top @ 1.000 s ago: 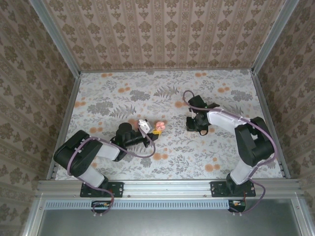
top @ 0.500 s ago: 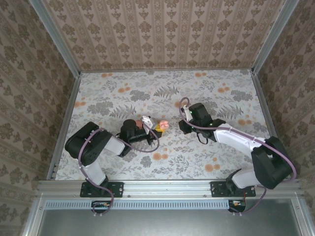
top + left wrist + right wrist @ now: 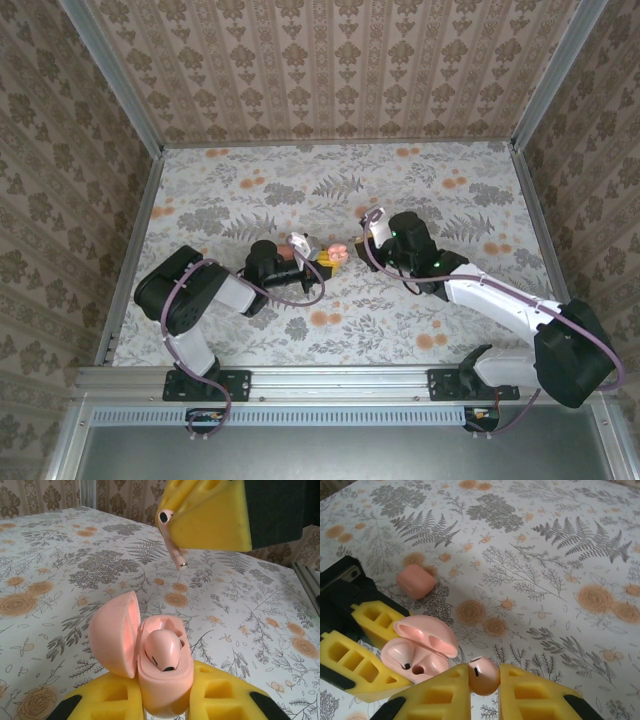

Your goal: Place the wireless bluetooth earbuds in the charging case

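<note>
My left gripper [image 3: 165, 702] is shut on the pink charging case [image 3: 167, 680], which it holds upright with its lid [image 3: 115, 630] swung open to the left. One pink earbud [image 3: 162, 650] sits in a socket of the case. The socket beside it [image 3: 418, 670] is empty. My right gripper [image 3: 485, 682] is shut on the other earbud [image 3: 484, 674], pinching its head between yellow foam pads [image 3: 540, 695]. In the left wrist view this earbud [image 3: 170, 530] hangs stem down, above and beyond the case. In the top view the two grippers meet mid-table at the case [image 3: 335, 254].
A salmon rounded block [image 3: 416, 581] lies on the floral tablecloth just behind the left gripper's fingers [image 3: 375, 617]. Patterned walls enclose the table on three sides.
My right arm has swung left across the table, bringing the earbud up close to the open case. My left arm shifted the case slightly to the right.
</note>
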You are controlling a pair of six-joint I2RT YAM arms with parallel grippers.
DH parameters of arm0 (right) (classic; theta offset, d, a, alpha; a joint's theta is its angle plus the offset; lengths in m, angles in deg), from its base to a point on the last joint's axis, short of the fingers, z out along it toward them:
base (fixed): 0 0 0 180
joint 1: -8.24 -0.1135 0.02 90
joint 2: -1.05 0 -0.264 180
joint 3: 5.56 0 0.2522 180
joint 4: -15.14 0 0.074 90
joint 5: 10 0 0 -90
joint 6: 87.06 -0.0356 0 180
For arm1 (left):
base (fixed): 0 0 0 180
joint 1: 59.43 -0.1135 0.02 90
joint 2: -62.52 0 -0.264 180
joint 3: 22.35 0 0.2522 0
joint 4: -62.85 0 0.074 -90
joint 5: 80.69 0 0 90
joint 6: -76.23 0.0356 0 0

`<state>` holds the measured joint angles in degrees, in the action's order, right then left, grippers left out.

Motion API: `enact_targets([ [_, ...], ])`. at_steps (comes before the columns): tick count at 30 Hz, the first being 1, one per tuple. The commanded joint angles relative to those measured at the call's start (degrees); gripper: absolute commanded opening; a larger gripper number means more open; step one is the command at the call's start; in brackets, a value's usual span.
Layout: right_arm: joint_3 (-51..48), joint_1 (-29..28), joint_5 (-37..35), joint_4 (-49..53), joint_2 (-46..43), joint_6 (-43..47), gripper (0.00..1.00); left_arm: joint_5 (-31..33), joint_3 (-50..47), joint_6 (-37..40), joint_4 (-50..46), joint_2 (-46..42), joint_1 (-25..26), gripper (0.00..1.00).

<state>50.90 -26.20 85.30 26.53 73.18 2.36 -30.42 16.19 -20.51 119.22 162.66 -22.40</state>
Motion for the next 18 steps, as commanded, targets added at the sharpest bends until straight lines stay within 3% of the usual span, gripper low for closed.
enact_targets([
  [1, 3.8, -1.3, -0.3, 1.8, 0.4, 5.3, 0.17, -2.4, 1.3, -1.8, 2.4, -1.0, -0.2, 0.11],
  [18, 8.2, -6.5, -7.5, 6.9, 3.8, 15.8, 0.17, -3.3, 2.3, -2.8, 2.7, -2.1, -0.2, 0.11],
])
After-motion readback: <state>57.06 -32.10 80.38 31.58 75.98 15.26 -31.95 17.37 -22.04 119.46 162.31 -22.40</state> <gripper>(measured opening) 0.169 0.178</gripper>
